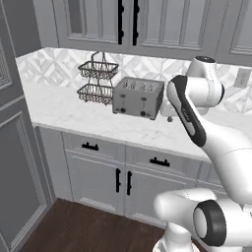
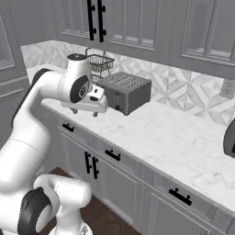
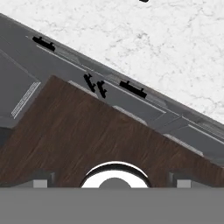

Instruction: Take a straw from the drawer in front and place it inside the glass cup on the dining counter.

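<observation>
Drawer [image 1: 159,162], shallow grey, panelled front, black bar handle, was shut; straw unreached. Two-finger gripper [image 2: 94,110] hung over the floor, in front of the counter edge, jaws wide, empty. Next: grasp handle, pull.

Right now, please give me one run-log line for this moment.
gripper: open, empty, facing down at floor | drawer: shut | worktop: toaster, wire basket

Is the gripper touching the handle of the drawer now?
Apart. The hand view shows the fingers high over the floor, with the drawer handle far ahead; the gripper holds nothing.
</observation>
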You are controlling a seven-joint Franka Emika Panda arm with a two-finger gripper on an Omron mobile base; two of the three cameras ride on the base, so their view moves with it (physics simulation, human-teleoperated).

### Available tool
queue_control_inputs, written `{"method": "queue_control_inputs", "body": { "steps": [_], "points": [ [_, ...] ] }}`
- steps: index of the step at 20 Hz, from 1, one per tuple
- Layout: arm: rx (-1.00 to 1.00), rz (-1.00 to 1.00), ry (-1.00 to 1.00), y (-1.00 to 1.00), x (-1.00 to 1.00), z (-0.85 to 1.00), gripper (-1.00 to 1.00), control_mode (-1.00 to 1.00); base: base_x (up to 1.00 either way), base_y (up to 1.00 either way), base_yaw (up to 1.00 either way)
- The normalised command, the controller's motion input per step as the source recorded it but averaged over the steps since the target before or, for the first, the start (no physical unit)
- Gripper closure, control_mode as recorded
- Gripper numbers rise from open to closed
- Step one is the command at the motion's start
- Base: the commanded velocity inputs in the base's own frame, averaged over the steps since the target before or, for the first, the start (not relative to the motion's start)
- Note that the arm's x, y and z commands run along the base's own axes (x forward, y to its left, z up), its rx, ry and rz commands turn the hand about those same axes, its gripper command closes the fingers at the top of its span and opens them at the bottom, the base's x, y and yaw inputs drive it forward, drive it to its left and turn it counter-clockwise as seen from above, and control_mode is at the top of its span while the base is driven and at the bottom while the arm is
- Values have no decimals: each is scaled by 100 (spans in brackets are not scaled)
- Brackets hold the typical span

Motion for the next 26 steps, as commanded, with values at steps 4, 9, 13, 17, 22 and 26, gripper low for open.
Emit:
{"method": "queue_control_inputs", "body": {
  "steps": [4, 9, 13, 17, 22, 26],
  "points": [
    [0, 0, 0, 0, 0, 0, -100, 100, 4, -84, 61],
    [0, 0, 0, 0, 0, 0, -100, 100, 12, -69, 60],
    [0, 0, 0, 0, 0, 0, -100, 100, -2, -64, 54],
    [0, 0, 0, 0, 0, 0, -100, 100, -19, -68, 40],
    [0, 0, 0, 0, 0, 0, -100, 100, -7, -70, 32],
    [0, 0, 0, 0, 0, 0, -100, 100, -22, -55, 26]
  ]
}}
